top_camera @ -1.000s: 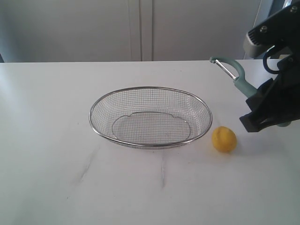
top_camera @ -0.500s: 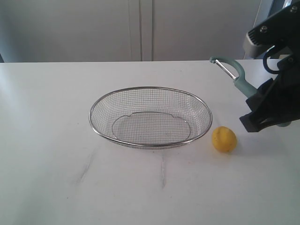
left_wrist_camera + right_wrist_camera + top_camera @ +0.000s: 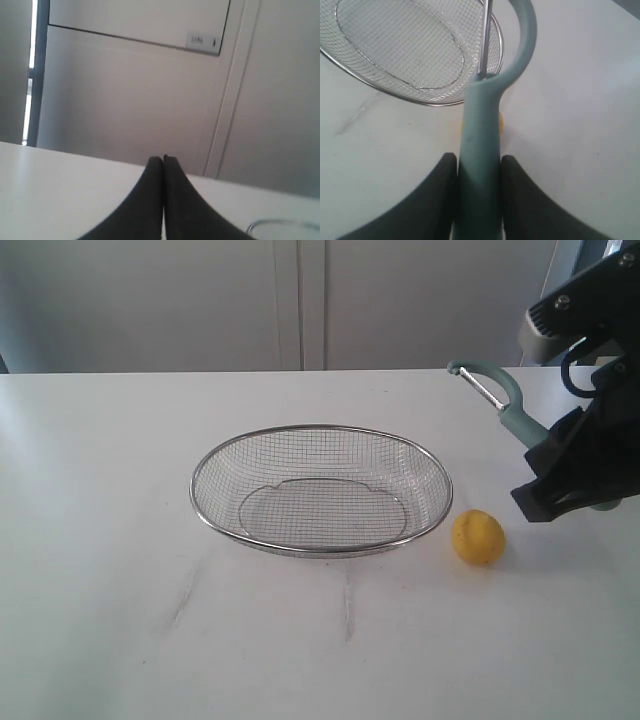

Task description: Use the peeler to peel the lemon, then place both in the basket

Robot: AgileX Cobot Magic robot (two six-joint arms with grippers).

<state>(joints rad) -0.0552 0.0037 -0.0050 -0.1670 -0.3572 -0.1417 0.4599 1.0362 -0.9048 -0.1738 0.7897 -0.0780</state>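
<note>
White table [image 3: 100,540] bears lemon [image 3: 478,536], which the peeler [image 3: 479,150] mostly hides wrist-side.

Right arm [image 3: 585,300]: glossy black housing, two silver screws [image 3: 565,302], grey collar [image 3: 540,340], looped black cable [image 3: 570,375]. Left gripper [image 3: 163,161], right gripper [image 3: 478,158]: matte black, smooth, tapered.

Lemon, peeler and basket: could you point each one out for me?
lemon [image 3: 478,537], exterior view, middle of its yellow skin.
peeler [image 3: 480,140], right wrist view, on the teal handle just below the blade.
basket [image 3: 320,427], exterior view, on the far side of the metal rim.
</note>
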